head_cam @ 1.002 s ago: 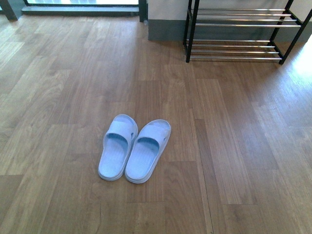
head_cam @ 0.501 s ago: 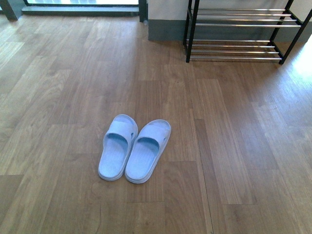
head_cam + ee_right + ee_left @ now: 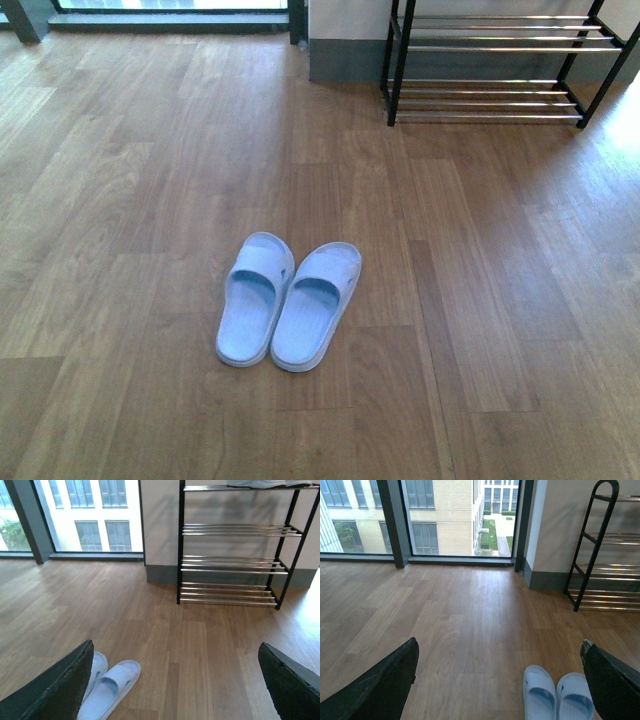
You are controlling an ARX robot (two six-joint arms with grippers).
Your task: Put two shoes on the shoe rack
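Our left gripper (image 3: 499,649) and right gripper (image 3: 176,648) both gape empty, while the two pale blue slides (image 3: 252,300) lie side by side just left of centre, toes toward the distant shoe rack (image 3: 490,47), which we judge marginally favours our left arm.

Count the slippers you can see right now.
2. The left slipper and the right slipper lie side by side on the wood floor, well short of the shoe rack. A pale object on the rack's top shelf is cut off, so more may be hidden.
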